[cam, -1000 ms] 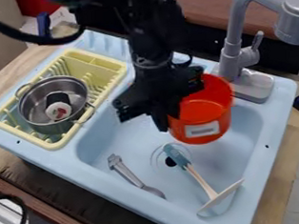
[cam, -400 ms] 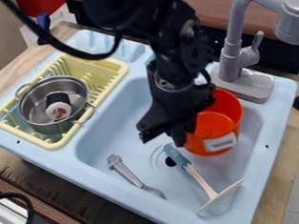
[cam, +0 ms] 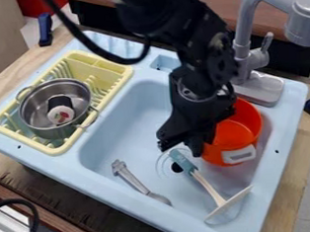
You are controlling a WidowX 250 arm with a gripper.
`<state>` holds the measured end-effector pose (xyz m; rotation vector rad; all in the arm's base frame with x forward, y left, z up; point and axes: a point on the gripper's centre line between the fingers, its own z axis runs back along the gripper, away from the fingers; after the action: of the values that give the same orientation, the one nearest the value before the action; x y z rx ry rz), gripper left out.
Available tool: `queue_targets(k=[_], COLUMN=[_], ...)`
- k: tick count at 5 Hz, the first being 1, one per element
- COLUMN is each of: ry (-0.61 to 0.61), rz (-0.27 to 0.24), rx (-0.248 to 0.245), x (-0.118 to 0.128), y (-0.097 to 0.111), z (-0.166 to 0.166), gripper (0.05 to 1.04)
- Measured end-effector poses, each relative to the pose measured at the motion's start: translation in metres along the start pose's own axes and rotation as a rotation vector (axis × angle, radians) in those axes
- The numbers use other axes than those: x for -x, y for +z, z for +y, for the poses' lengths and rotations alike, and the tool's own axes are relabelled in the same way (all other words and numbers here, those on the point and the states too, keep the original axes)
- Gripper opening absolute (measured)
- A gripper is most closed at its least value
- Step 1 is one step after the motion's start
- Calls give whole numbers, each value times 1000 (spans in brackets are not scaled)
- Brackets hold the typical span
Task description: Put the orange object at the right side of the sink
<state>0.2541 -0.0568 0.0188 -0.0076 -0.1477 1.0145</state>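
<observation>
Orange pot: the task's thing, a round open vessel point(cam: 246, 128) with a pale handle point(cam: 239, 155) toward the camera; it is upright or only slightly tilted, in the right part of the sink point(cam: 122, 122), just beyond the teal-handled utensil.
Gripper: pinching the pot's near left wall, its tips point(cam: 200, 146) close together there; the arm point(cam: 197, 61) comes down from the top edge and covers part of the rim.
Faucet: grey point(cam: 245, 28), behind the pot on the sink's back corner.
Drain: dark hole point(cam: 177, 167), left of the pot and beside the teal-handled utensil point(cam: 204, 184).
Silver utensil: lying on the left of the basin floor point(cam: 136, 181), well apart from the pot.
Yellow rack: on the left point(cam: 120, 73), holding a metal pot point(cam: 43, 104).
Progress: the sideways carry looks nearly or wholly done, since the pot is on the wanted side; release is still to come.
Pot's base: whether it touches the basin floor, I cannot tell.
Remaining: probably lower if needed, let go, then lift clear without dragging the wall or knocking the teal handle.
</observation>
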Motion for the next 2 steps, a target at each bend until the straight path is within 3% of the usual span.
queue_targets(k=[2], ry=[-28], rz=[-2], rx=[-12], x=[7], y=[-4], z=[-3], gripper=[55])
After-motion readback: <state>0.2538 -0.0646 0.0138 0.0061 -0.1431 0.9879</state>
